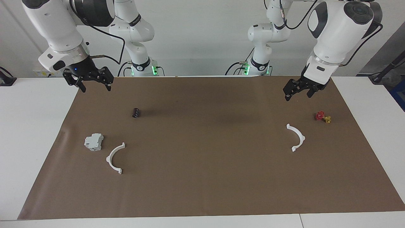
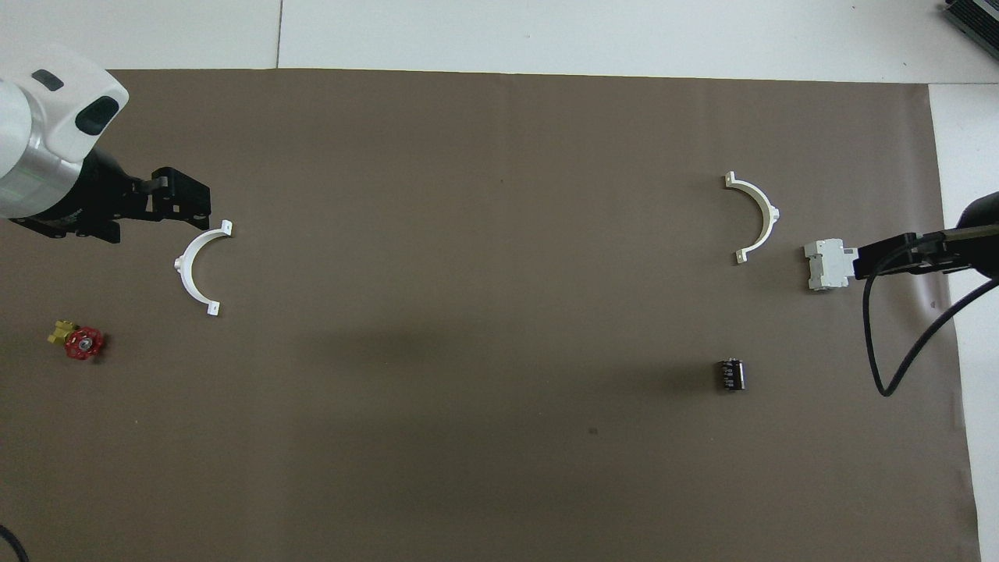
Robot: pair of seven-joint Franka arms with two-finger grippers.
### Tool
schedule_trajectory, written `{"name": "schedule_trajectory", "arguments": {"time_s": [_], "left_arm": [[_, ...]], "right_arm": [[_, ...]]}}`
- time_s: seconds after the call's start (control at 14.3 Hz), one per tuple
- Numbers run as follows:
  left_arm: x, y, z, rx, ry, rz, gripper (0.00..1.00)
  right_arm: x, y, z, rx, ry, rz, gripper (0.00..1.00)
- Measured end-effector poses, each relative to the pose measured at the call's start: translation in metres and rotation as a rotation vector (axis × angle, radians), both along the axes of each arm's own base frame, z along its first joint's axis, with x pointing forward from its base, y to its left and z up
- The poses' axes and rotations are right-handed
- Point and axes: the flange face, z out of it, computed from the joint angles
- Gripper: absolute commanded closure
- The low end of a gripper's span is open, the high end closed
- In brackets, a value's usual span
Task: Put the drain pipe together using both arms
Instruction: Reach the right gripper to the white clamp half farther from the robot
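The drain pipe lies in two separate white half-ring arcs on the brown mat point(image 1: 202, 177). One arc point(image 1: 109, 158) point(image 2: 773, 212) rests toward the right arm's end, beside a grey-white block. The other arc point(image 1: 302, 136) point(image 2: 181, 269) rests toward the left arm's end. My right gripper point(image 1: 96, 88) point(image 2: 862, 264) hangs open and empty above the mat at its own end. Raised over the mat at the other end, my left gripper point(image 1: 299, 95) point(image 2: 199, 204) is open and holds nothing. Neither gripper touches an arc.
A grey-white boxy block point(image 1: 94, 141) point(image 2: 827, 264) sits beside the arc at the right arm's end. A small black cylinder point(image 1: 136, 112) point(image 2: 730, 373) lies nearer to the robots. A red-and-yellow valve point(image 1: 322, 117) point(image 2: 78, 341) sits near the other arc.
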Motion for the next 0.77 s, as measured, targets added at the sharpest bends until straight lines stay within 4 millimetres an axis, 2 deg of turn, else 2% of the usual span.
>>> {"name": "schedule_trajectory", "arguments": {"time_s": [0.49, 0.63, 0.77], "left_arm": [[0.000, -0.001, 0.000, 0.000, 0.000, -0.001, 0.00], [0.000, -0.001, 0.000, 0.000, 0.000, -0.001, 0.00], [0.000, -0.001, 0.000, 0.000, 0.000, -0.001, 0.00]], "right_arm": [[0.005, 0.003, 0.000, 0.000, -0.043, 0.009, 0.00], [0.017, 0.010, -0.019, -0.002, -0.100, 0.043, 0.00], [0.041, 0.018, -0.061, -0.006, -0.136, 0.108, 0.00]]}}
